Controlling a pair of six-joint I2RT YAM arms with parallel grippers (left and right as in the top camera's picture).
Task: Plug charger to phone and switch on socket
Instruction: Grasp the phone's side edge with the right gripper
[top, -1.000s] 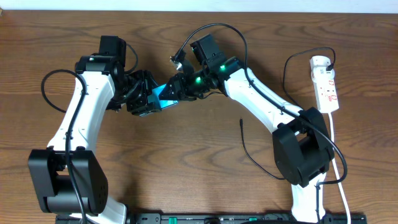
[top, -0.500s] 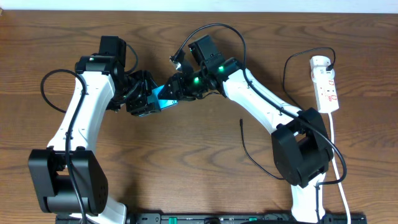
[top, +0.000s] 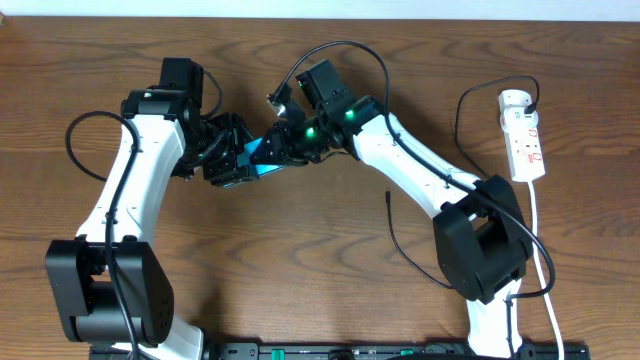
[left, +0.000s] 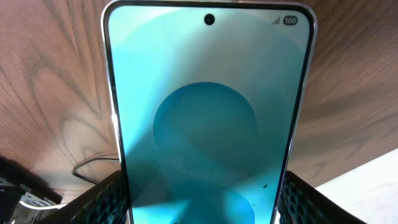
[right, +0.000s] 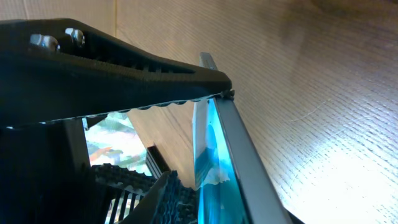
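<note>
My left tool (top: 243, 160) is clamped on the flat rectangular teal-screened phone (left: 208, 112), its ribbed fingers (left: 99, 200) pressing the two long edges near the lower end, and it holds the phone tilted above the brown wooden surface (top: 300, 260) at mid-table. The phone looks stiff, thin and fairly light, with slick, breakable glass, so I judge the metal side rails the right place to hold, never the screen. My right tool (top: 281, 147) sits at the phone's free end with its upper finger (right: 124, 68) touching the edge; I cannot tell whether it is gripping or only resting there. My left arm is bent with the wrist turned inward, and my right arm reaches far across from its base. The thin black charger cable (top: 392, 225) lies limp on the surface, well apart from the phone; I would take it just behind its plug tip. The white power strip with red markings (top: 524, 135) lies at the far right.
</note>
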